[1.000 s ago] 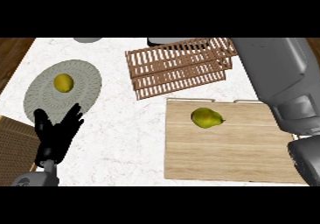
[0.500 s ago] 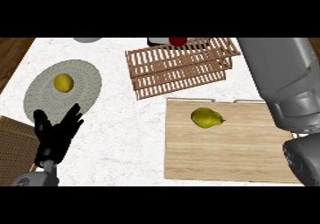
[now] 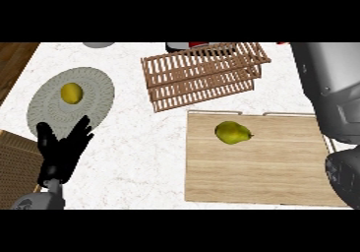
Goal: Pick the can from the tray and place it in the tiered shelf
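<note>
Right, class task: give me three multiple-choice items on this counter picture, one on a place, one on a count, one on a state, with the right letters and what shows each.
1. Where does the green pear-like fruit lie?
A. on the wooden tray
B. on the grey plate
C. inside the slatted shelf

2. How many fruits show on the counter?
A. one
B. two
C. four

3. How is the left hand?
A. curled round the green fruit
B. pressing on the shelf
C. open, fingers straight, holding nothing

Key: 1 A, the green fruit sits on the tray's boards. 2 B, that one plus the yellow fruit on the plate. 3 C, the fingers point up over the plate's lower edge, around nothing.
</note>
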Action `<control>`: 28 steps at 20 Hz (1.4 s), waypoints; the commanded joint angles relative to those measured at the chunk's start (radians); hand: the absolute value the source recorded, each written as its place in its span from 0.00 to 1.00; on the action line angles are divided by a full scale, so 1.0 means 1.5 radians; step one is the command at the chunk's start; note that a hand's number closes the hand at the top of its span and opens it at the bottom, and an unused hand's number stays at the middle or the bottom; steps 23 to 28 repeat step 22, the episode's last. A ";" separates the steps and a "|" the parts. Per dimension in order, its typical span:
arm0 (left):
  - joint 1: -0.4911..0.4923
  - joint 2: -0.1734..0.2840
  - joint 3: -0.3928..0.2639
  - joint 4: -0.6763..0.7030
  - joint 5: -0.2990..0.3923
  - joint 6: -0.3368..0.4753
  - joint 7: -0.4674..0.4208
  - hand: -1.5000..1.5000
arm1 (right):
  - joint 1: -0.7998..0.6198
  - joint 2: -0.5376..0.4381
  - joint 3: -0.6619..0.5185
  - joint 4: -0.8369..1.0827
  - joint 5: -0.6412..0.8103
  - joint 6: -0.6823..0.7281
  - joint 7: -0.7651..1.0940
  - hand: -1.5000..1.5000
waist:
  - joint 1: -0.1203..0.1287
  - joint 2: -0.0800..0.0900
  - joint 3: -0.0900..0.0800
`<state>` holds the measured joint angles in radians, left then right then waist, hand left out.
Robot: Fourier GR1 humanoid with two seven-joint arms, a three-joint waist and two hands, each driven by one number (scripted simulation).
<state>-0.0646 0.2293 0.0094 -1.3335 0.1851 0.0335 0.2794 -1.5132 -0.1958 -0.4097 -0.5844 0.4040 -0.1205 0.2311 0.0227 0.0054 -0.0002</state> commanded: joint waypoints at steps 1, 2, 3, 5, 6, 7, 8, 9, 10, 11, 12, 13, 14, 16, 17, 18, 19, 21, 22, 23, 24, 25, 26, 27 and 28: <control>0.005 0.000 0.004 0.004 0.001 -0.004 0.000 0.50 | -0.013 -0.025 -0.043 0.001 -0.030 -0.054 0.020 0.00 | -0.002 0.000 0.000; 0.026 0.007 0.004 -0.016 0.003 -0.013 -0.004 0.50 | 0.003 -0.021 -0.038 -0.004 -0.022 -0.082 0.003 0.00 | 0.000 -0.001 0.000; 0.010 -0.004 0.004 -0.021 -0.001 0.007 0.014 0.50 | -0.008 -0.034 -0.041 -0.005 -0.025 -0.081 0.016 0.00 | -0.003 -0.002 0.000; 0.019 -0.012 -0.006 -0.013 -0.011 0.010 0.001 0.50 | 0.006 -0.093 -0.038 0.005 -0.006 -0.077 0.006 0.00 | -0.004 -0.001 0.000; 0.017 -0.025 -0.012 -0.013 -0.015 0.016 -0.007 0.50 | -0.021 -0.104 -0.036 0.017 0.009 -0.108 0.033 0.00 | -0.001 0.000 0.000; 0.037 0.006 0.015 -0.006 0.004 -0.014 -0.024 0.50 | -0.024 -0.111 -0.040 0.013 0.004 -0.109 0.057 0.00 | -0.002 -0.002 0.000; 0.023 -0.027 -0.012 -0.026 -0.020 0.027 -0.001 0.50 | 0.027 -0.108 -0.053 0.009 -0.006 -0.127 0.014 0.00 | -0.005 -0.001 0.000; 0.048 0.007 0.003 -0.058 0.005 -0.009 0.019 0.50 | 0.040 -0.139 -0.069 0.002 -0.018 -0.115 0.009 0.00 | -0.003 -0.003 0.001; 0.010 -0.004 0.003 -0.013 -0.007 0.002 0.006 0.50 | 0.010 -0.136 -0.076 0.011 -0.022 -0.140 0.041 0.00 | -0.006 -0.001 0.000; 0.013 0.000 0.004 -0.036 -0.005 0.005 0.024 0.50 | 0.025 -0.152 -0.089 0.002 -0.036 -0.133 0.028 0.00 | -0.007 -0.002 0.000; 0.046 -0.009 -0.007 -0.060 -0.008 0.009 0.023 0.50 | 0.060 -0.152 -0.090 -0.013 -0.043 -0.123 0.032 0.00 | -0.010 -0.005 0.001; 0.004 -0.004 0.009 0.006 -0.012 0.005 0.003 0.50 | 0.049 -0.201 -0.109 0.004 -0.060 -0.084 0.025 0.00 | -0.013 0.000 0.000; 0.017 -0.009 0.002 -0.032 -0.004 0.007 0.027 0.50 | 0.049 -0.232 -0.115 0.004 -0.067 -0.059 0.036 0.00 | -0.011 -0.002 0.001; 0.050 0.006 0.017 -0.013 -0.002 -0.017 -0.025 0.50 | 0.057 -0.254 -0.130 0.011 -0.093 -0.027 0.030 0.00 | -0.007 -0.002 0.000; 0.003 -0.016 0.014 0.023 -0.005 -0.001 -0.007 0.50 | 0.075 -0.232 -0.116 -0.001 -0.095 -0.029 0.025 0.00 | -0.013 -0.002 0.000; 0.042 0.010 0.018 -0.044 0.005 -0.018 0.010 0.50 | 0.111 -0.253 -0.131 -0.017 -0.116 0.013 0.005 0.00 | -0.012 -0.005 0.001; -0.018 -0.017 0.000 0.001 -0.024 0.018 0.021 0.50 | 0.088 -0.288 -0.138 0.018 -0.119 0.035 0.010 0.00 | -0.012 0.000 0.000; 0.018 -0.009 0.010 -0.024 -0.010 0.002 0.008 0.50 | 0.106 -0.320 -0.151 0.031 -0.139 0.075 -0.005 0.00 | -0.005 0.000 0.001; 0.019 0.001 0.014 0.007 -0.012 -0.015 -0.012 0.50 | 0.129 -0.324 -0.148 0.018 -0.146 0.098 -0.022 0.00 | -0.010 -0.001 0.000; 0.019 0.001 0.014 0.007 -0.012 -0.015 -0.012 0.50 | 0.129 -0.324 -0.148 0.018 -0.146 0.098 -0.022 0.00 | -0.010 -0.001 0.000; 0.019 0.001 0.014 0.007 -0.012 -0.015 -0.012 0.50 | 0.129 -0.324 -0.148 0.018 -0.146 0.098 -0.022 0.00 | -0.010 -0.001 0.000; 0.019 0.001 0.014 0.007 -0.012 -0.015 -0.012 0.50 | 0.129 -0.324 -0.148 0.018 -0.146 0.098 -0.022 0.00 | -0.010 -0.001 0.000; 0.019 0.001 0.014 0.007 -0.012 -0.015 -0.012 0.50 | 0.129 -0.324 -0.148 0.018 -0.146 0.098 -0.022 0.00 | -0.010 -0.001 0.000; 0.019 0.001 0.014 0.007 -0.012 -0.015 -0.012 0.50 | 0.129 -0.324 -0.148 0.018 -0.146 0.098 -0.022 0.00 | -0.010 -0.001 0.000; 0.019 0.001 0.014 0.007 -0.012 -0.015 -0.012 0.50 | 0.129 -0.324 -0.148 0.018 -0.146 0.098 -0.022 0.00 | -0.010 -0.001 0.000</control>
